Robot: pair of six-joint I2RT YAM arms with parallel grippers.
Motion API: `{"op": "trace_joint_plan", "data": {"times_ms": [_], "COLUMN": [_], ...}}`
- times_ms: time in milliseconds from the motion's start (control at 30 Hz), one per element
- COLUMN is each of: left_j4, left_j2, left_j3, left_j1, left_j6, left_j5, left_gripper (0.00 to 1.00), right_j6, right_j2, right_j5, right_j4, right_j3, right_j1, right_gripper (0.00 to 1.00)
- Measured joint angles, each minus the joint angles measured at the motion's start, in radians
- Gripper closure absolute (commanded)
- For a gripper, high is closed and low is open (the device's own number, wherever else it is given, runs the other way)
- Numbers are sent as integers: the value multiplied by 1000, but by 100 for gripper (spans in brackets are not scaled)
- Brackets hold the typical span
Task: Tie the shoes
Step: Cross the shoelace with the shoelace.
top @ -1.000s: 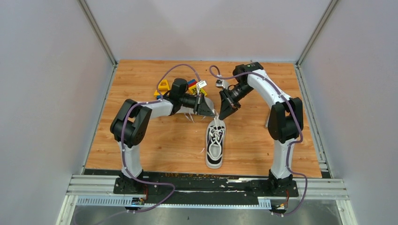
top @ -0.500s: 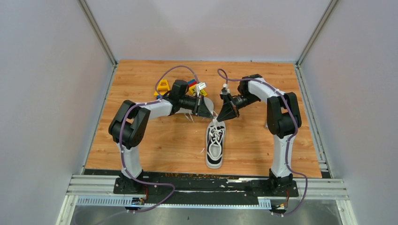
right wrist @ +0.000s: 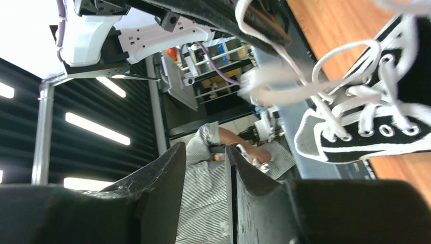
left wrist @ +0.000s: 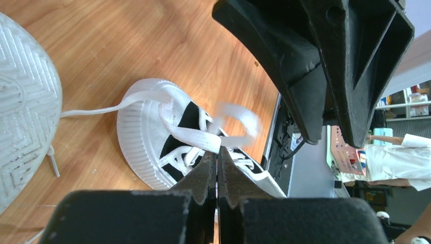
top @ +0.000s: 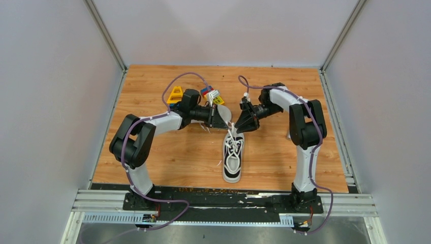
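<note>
Now: working the laces over the upright sneaker's toe.
The small black canvas sneaker with white rubber sole and toe cap (top: pixel 233 160) stands midway on the wooden tabletop (top: pixel 167 152), toe away from the arm bases; the second sneaker (left wrist: pixel 25 101) lies just beyond, white tread showing. The left gripper (left wrist: pixel 218 152) is clamped on a flat white lace (left wrist: pixel 188 134); the right gripper (right wrist: pixel 206 152) has its jaws parted, empty. Likely next: the right must catch the loose loop (left wrist: pixel 239 119) and pull against the left. No brand or writing is legible.
</note>
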State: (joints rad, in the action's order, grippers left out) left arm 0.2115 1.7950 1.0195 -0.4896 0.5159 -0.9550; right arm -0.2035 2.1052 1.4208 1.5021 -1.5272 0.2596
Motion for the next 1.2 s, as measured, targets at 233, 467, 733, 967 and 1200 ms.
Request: {"op": "trace_joint_plan", "data": {"times_ms": [233, 467, 733, 967, 1200], "left_j4": [-21, -153, -222, -236, -186], "left_j2": [-4, -4, -4, 1, 37], "left_j3": [0, 28, 53, 71, 97], "left_j1": [-8, -13, -16, -17, -19], "left_j6": [-42, -175, -209, -203, -172], "left_j5": [40, 131, 192, 186, 127], "left_gripper": [100, 100, 100, 100, 100], "right_j6": [6, 83, 139, 161, 177], "right_j2": [1, -113, -192, -186, -122], "right_j5": [-172, -459, -693, -793, -856], "right_j4": [-93, -355, -511, -575, -596], "right_j3": [-123, -12, 64, 62, 39], "right_j1": [-57, -120, 14, 79, 119], "right_gripper": [62, 68, 66, 62, 64]}}
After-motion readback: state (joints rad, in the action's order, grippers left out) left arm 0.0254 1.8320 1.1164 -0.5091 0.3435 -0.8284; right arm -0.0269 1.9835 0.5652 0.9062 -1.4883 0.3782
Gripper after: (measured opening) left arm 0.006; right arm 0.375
